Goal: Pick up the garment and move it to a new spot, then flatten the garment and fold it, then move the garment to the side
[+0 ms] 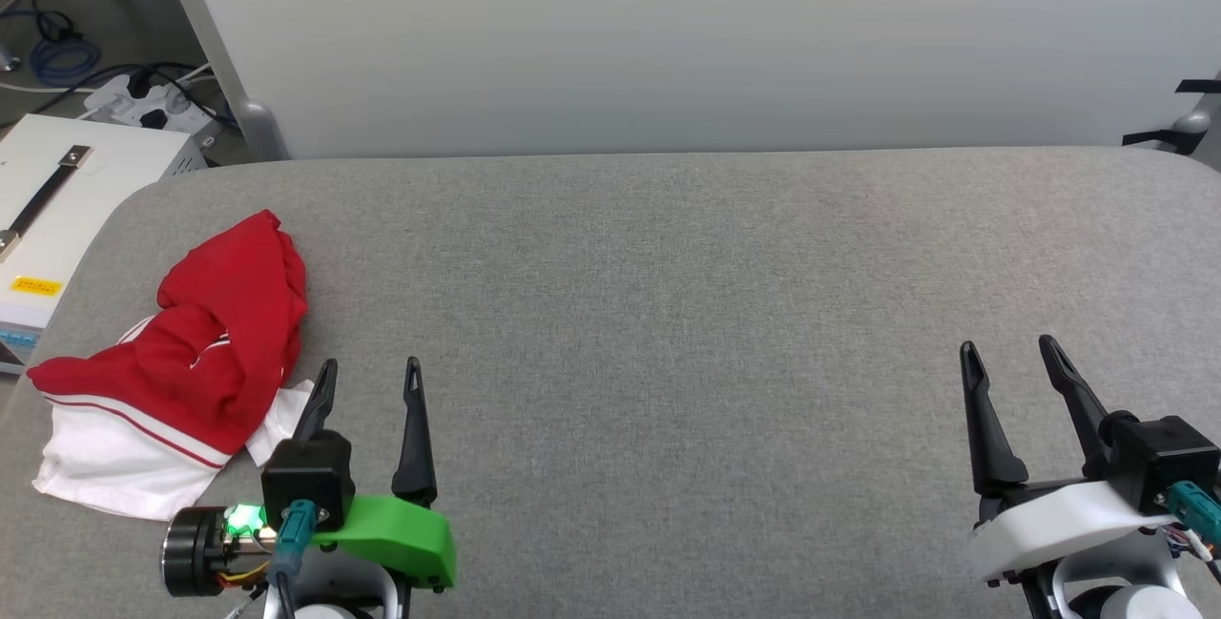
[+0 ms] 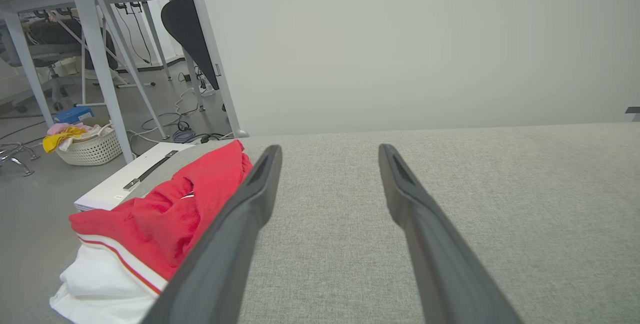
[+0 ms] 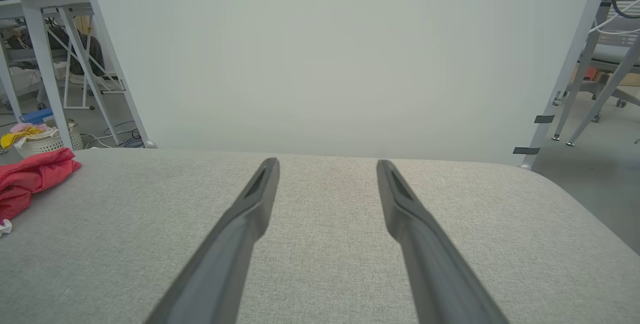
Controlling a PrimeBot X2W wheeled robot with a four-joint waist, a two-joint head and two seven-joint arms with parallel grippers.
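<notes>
The garment [image 1: 205,347], red with white parts and red-and-white striped trim, lies crumpled in a heap at the left end of the grey padded table [image 1: 687,295]. It also lies at the lower left of the left wrist view, garment [image 2: 165,219], and at the left edge of the right wrist view, garment [image 3: 27,181]. My left gripper [image 1: 372,373] stands open just right of the heap, its left finger close to a white fold, nothing between the fingers. Far to the right, near the front edge, my right gripper [image 1: 1009,350] is open and holds nothing.
A white panel [image 1: 668,37] stands along the table's far edge. Off the left end sit a white box with a black handle [image 1: 57,195], a power strip and cables [image 1: 143,99] on the floor, and a white laundry basket [image 2: 90,147] under desks.
</notes>
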